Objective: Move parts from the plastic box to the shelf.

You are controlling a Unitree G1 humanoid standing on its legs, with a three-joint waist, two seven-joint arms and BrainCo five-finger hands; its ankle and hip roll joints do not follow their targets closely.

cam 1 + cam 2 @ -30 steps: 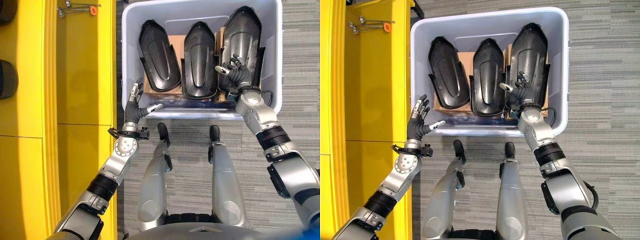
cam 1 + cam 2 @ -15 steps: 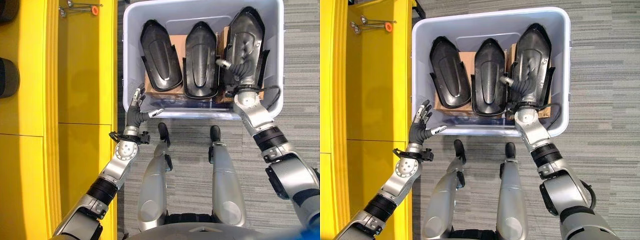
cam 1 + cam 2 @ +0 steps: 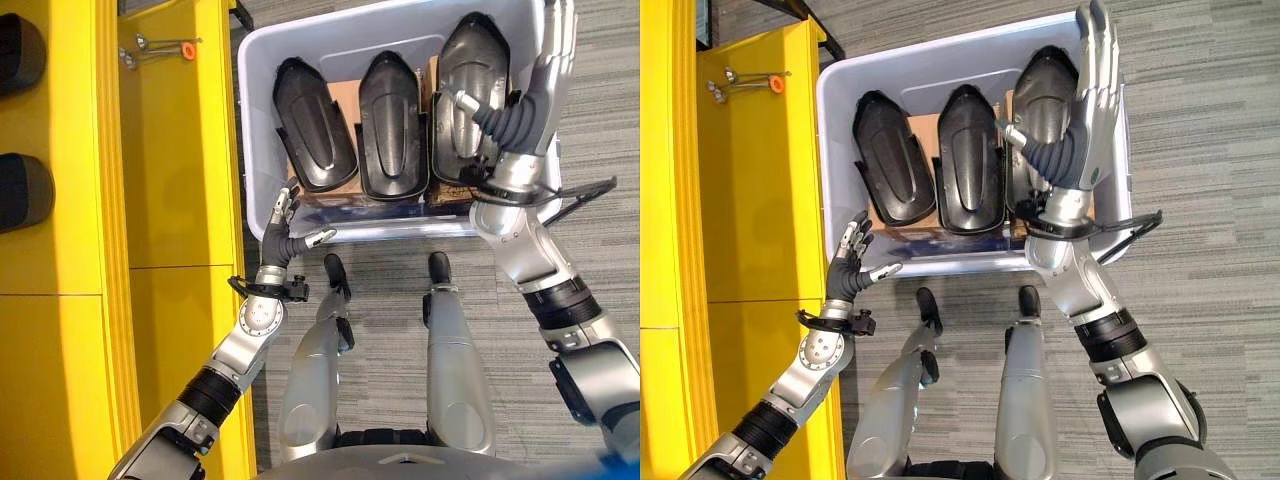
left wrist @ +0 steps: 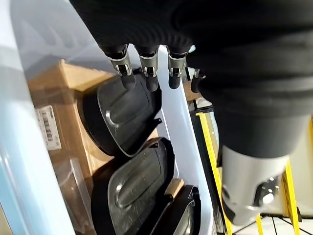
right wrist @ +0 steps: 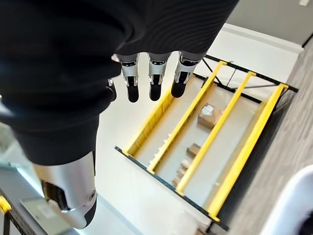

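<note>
A pale grey plastic box (image 3: 380,230) stands ahead of me with three black shell-shaped parts upright side by side in it: left part (image 3: 312,125), middle part (image 3: 393,125), right part (image 3: 468,80). My right hand (image 3: 535,90) is raised above the box's right side, its fingers (image 5: 156,83) straight, open and holding nothing. Over the box's front left corner, my left hand (image 3: 280,235) is open with spread fingers (image 4: 146,73), apart from the parts. The yellow shelf (image 3: 170,150) runs along the left.
Brown cardboard (image 3: 340,95) lies under the parts in the box. Two dark parts (image 3: 25,190) sit at the shelf's far left edge. Small metal tools with an orange piece (image 3: 160,48) lie on the shelf near the back. Grey carpet surrounds the box.
My right hand has come off the right part and risen above the box with its fingers straightened. The left hand has hardly moved. The camera has shifted a little.
</note>
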